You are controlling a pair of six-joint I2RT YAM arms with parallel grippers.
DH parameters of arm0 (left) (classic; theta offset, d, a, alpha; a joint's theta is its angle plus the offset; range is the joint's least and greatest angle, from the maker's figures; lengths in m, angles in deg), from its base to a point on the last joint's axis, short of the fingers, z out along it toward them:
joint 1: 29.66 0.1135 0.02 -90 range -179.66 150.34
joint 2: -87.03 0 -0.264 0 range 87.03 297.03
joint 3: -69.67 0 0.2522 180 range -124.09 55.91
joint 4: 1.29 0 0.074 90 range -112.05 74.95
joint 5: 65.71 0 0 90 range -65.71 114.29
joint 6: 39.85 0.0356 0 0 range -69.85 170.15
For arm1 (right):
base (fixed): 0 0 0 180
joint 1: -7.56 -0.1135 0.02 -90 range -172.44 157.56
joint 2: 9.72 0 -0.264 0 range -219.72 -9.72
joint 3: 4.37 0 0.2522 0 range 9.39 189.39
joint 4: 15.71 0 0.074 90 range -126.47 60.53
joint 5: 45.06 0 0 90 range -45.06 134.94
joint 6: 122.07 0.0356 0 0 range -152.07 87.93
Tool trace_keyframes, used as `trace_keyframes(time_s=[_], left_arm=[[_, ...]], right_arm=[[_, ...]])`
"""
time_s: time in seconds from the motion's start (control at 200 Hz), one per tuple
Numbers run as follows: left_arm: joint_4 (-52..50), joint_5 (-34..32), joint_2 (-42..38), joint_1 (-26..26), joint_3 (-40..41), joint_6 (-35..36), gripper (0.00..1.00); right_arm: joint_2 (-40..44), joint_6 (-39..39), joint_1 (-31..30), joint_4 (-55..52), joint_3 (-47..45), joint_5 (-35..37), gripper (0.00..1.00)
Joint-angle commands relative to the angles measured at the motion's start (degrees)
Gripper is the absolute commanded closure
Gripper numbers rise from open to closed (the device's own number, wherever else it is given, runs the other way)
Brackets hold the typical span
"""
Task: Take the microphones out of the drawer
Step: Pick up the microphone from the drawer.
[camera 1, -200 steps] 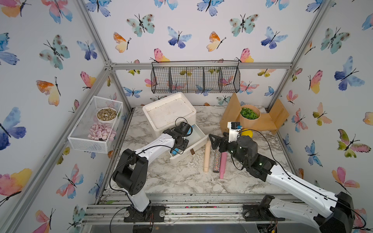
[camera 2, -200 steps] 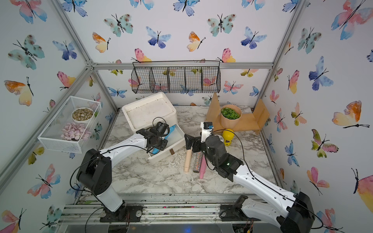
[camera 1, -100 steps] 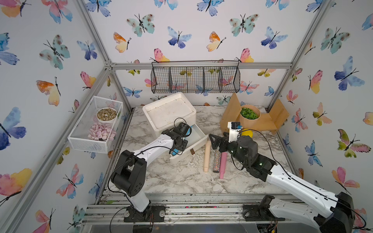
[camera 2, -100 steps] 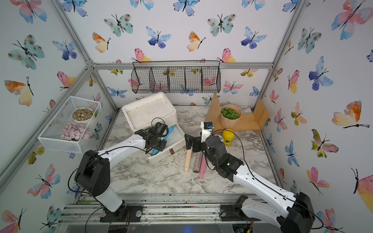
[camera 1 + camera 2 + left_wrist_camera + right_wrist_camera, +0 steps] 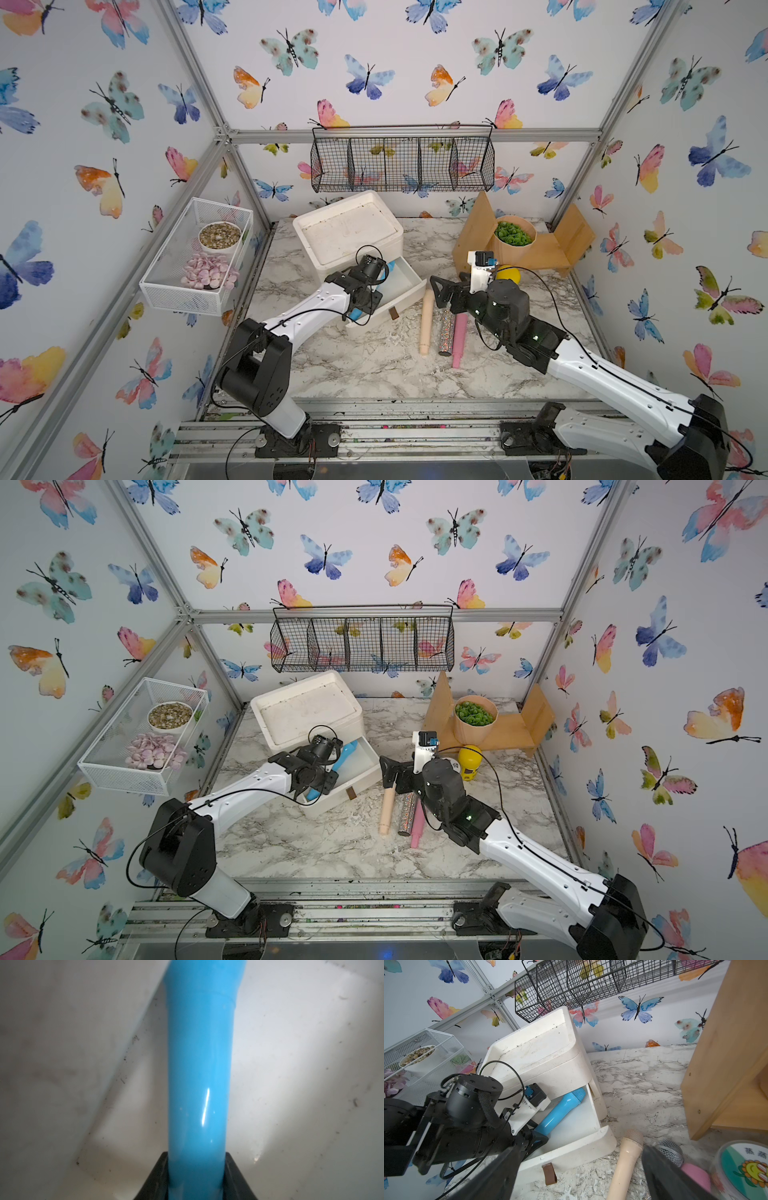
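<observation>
Only legible writing: Chinese characters above a cartoon sunflower on a round label (image 5: 745,1167), partly cut by the edge of the right wrist view, just right of a pink microphone (image 5: 693,1174). Blue microphone (image 5: 560,1109): glossy sky-blue plastic, a smooth handle flaring past a thin seam into a blue mesh head. Lying slantwise inside the open white drawer (image 5: 591,1140) on the left half of the marble table (image 5: 374,365), head at the far end beside the white cabinet (image 5: 542,1049), handle end toward the near left. Gripped at that handle end by the left gripper (image 5: 196,1156), black fingers (image 5: 155,1180) set narrow and pressed against both sides of the handle, scuffed white drawer floor behind. A brown pull tab (image 5: 549,1174) hanging from the drawer front. Right of the drawer, the right gripper (image 5: 441,291) spread wide and holding nothing, poised over the heads of three microphones lying side by side on the table: a beige microphone (image 5: 426,322), a glittery silver microphone (image 5: 446,332) and the pink microphone, heads all toward the far side.
</observation>
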Motion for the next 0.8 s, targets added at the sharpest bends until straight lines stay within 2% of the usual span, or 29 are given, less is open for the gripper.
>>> trace_keyframes(time_s=[0.0, 0.135, 0.165, 0.225, 0.255, 0.476, 0.796], left_arm=[[-0.91, 3.09, 0.38, 0.57, -2.77, 5.6, 0.68], [-2.5, 6.03, 2.98, 0.75, -6.02, 10.54, 0.68], [-2.8, 7.27, 3.29, 0.72, -6.49, 11.99, 0.75], [-3.37, 8.56, 3.59, 0.71, -7.02, 14.65, 0.76], [-3.43, 8.66, 3.44, 0.72, -7.04, 15.81, 0.79], [-1.02, 11.76, -1.09, 0.69, -3.66, 20.3, 0.77], [3.73, 11.62, -8.59, 0.75, 3.35, 21.12, 0.77]], right_arm=[[-1.08, -0.1, -0.16, 0.7, 2.16, -1.08, 0.02], [-1.74, -0.69, -0.2, 0.35, 3.42, -1.59, 0.02], [-1.68, -0.84, -0.13, 0.13, 3.61, -1.53, 0.02], [-1.58, -1.24, -0.18, -0.28, 3.95, -1.4, 0.02], [-1.51, -1.5, -0.19, -0.58, 4.18, -1.3, 0.02], [-1.75, -3.02, -0.16, -1.67, 5.2, -0.69, 0.02], [-2.53, -2.96, -0.16, -0.8, 5.04, -1.27, 0.02]])
